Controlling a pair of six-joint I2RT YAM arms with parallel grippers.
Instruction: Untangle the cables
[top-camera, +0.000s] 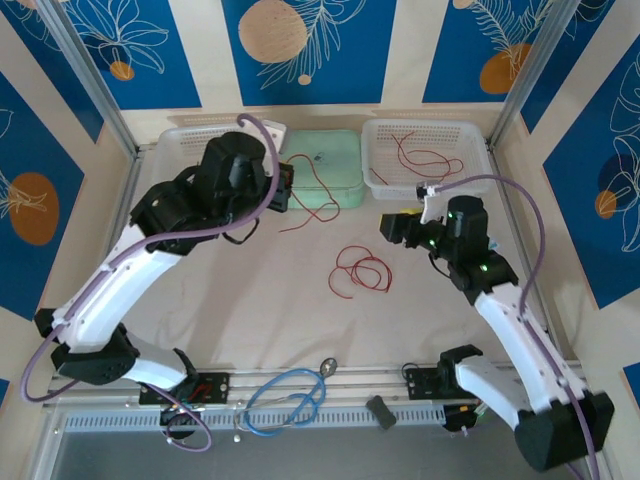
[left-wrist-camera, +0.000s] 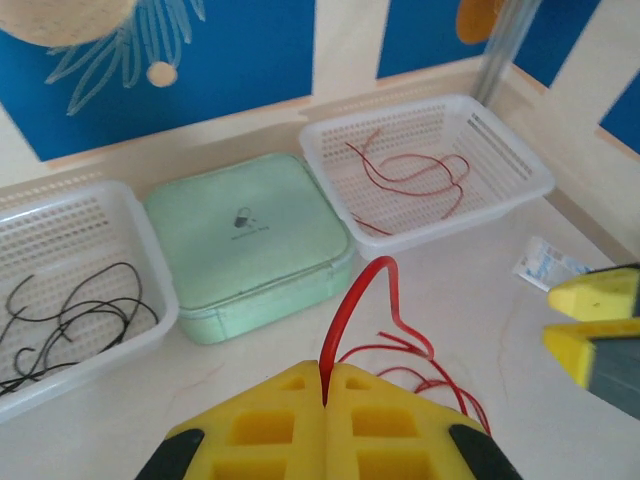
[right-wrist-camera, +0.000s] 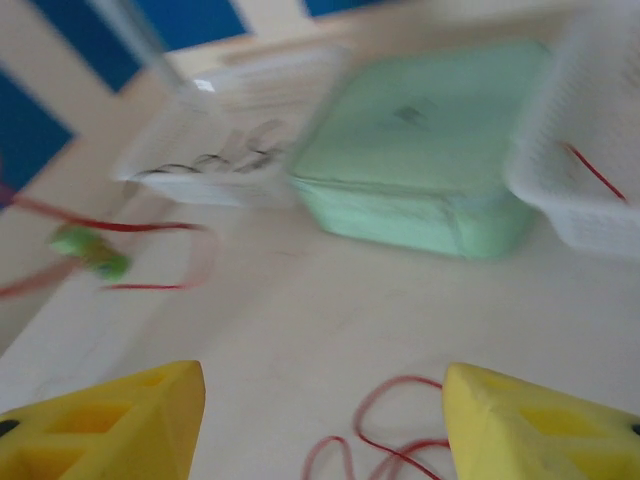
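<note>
Now your left gripper (left-wrist-camera: 325, 385) pinches one thin red cable (left-wrist-camera: 358, 292), and your right gripper (right-wrist-camera: 322, 395) gapes wide. The red tangle (top-camera: 362, 270) lies on the surface (top-camera: 250, 300), light and floppy; grab a loose loop.

Lab test cell: aluminium posts (top-camera: 95, 85), printed blue panels (top-camera: 350, 50).

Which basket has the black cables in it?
The left basket, beside the green box: black cables lie in it; the right basket holds red cables.
</note>
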